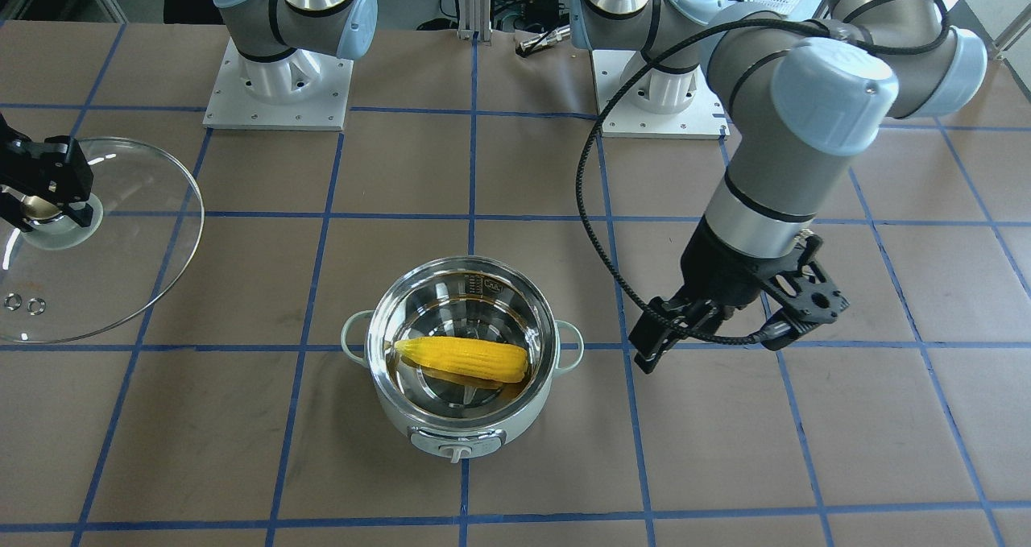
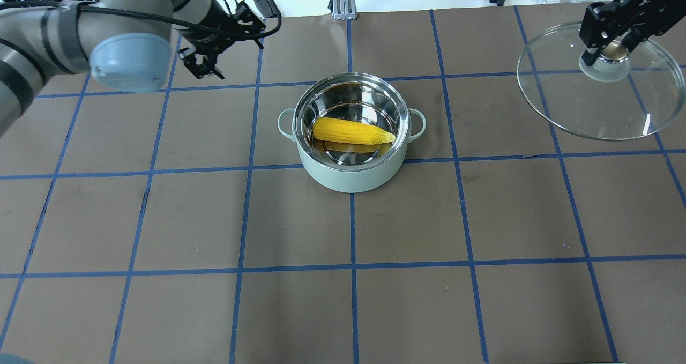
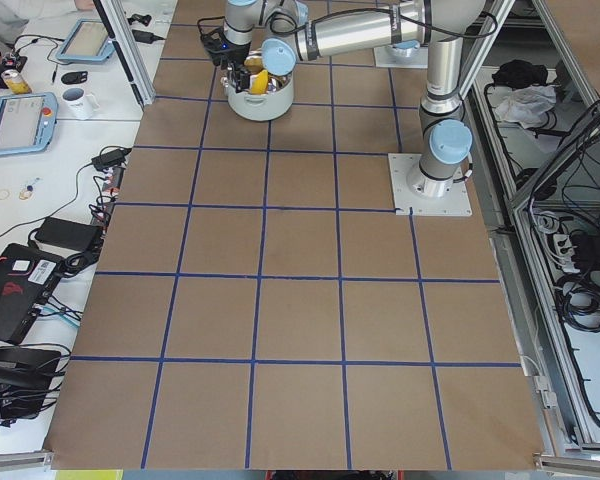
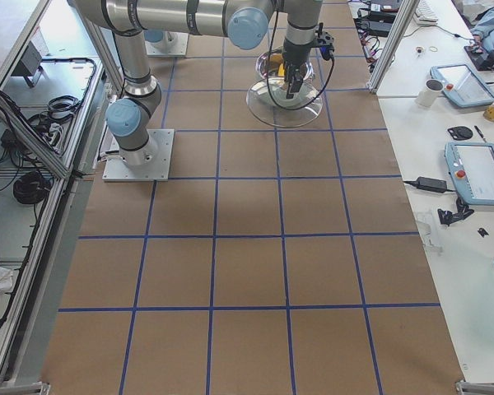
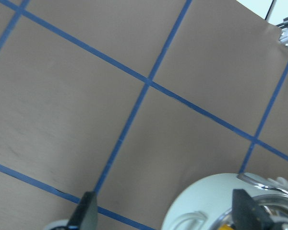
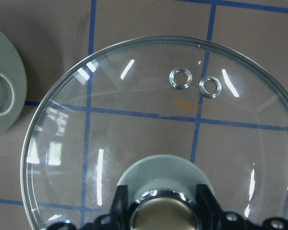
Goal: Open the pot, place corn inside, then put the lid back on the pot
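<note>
Closest to me is the knob [image 6: 158, 175] of the lid [image 6: 149, 105]. My right gripper [image 6: 161, 208] is clamped on it, one finger on each side of the ball. The whole glass dome depends on that one round grip, so I judge the first risk is here: a quick swing toward the pot could set the lid rocking, or let the ball turn between my fingers. The lid is out on my right, well apart from the pot [image 2: 351, 179]. Its rim hangs well above the table [image 2: 429, 219].

Further out, the corn [image 2: 351, 131] lies inside the open pot, slanting across the steel bottom with its tip close to the wall. The second risk, as I judge it, is in seating the lid. If I come down off-centre, the glass rim lands on the pot's edge or a side handle [image 2: 418, 124] and sits crooked.

To the left of the pot, my left gripper [image 2: 205, 68] hangs spread and empty.

My right wrist camera shows the grip and the two vent holes [image 6: 181, 78], but only a sliver of the pot and no corn. The overhead view gives the corn, the pot and the gap to cross, though my fingers are too small there to judge their hold. The left wrist camera shows that nothing sits between my left fingers.
</note>
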`<state>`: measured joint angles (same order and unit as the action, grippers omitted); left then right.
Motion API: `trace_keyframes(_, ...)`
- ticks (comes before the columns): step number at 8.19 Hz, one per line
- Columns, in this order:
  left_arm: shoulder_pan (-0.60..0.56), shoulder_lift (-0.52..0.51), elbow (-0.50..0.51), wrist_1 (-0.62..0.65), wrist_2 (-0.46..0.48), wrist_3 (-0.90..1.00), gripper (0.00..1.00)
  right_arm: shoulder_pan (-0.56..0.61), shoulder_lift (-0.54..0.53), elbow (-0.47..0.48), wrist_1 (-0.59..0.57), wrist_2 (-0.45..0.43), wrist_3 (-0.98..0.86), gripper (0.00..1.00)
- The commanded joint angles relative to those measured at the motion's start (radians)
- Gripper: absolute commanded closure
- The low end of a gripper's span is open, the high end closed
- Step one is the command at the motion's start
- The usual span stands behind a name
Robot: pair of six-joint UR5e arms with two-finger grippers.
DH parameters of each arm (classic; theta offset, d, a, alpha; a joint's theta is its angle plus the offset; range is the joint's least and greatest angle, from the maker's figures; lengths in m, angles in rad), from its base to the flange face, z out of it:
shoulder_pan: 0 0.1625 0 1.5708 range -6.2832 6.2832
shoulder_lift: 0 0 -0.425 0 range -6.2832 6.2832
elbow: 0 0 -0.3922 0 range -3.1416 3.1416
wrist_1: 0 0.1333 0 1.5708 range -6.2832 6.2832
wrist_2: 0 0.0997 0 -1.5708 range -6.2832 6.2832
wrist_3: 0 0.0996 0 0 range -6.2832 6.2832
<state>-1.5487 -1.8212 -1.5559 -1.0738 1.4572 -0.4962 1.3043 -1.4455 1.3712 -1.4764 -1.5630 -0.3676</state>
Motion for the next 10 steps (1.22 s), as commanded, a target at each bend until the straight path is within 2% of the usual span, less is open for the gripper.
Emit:
trace_keyframes(1,0.058,0.084,0.01,-0.142,0.256,0.224,0.0,0.131,0.022,-0.006,-0.062,0.052,0.229,0.91)
trace_keyframes(2,0.056,0.129,0.01,-0.219,0.265,0.232,0.0,0.224,0.048,-0.007,-0.118,0.057,0.368,0.91)
trace_keyframes(3,0.05,0.16,0.008,-0.239,0.267,0.232,0.0,0.295,0.083,-0.015,-0.166,0.066,0.465,0.91)
trace_keyframes(5,0.047,0.172,0.007,-0.378,0.27,0.234,0.0,0.38,0.16,-0.017,-0.272,0.121,0.637,0.92)
trace_keyframes(7,0.041,0.181,-0.001,-0.406,0.272,0.232,0.0,0.498,0.233,-0.038,-0.385,0.138,0.821,0.92)
trace_keyframes(9,0.024,0.204,-0.001,-0.449,0.264,0.235,0.0,0.535,0.283,-0.044,-0.442,0.205,0.921,0.92)
trace_keyframes(10,0.021,0.197,0.0,-0.448,0.229,0.261,0.0,0.552,0.298,-0.043,-0.443,0.207,0.921,0.92)
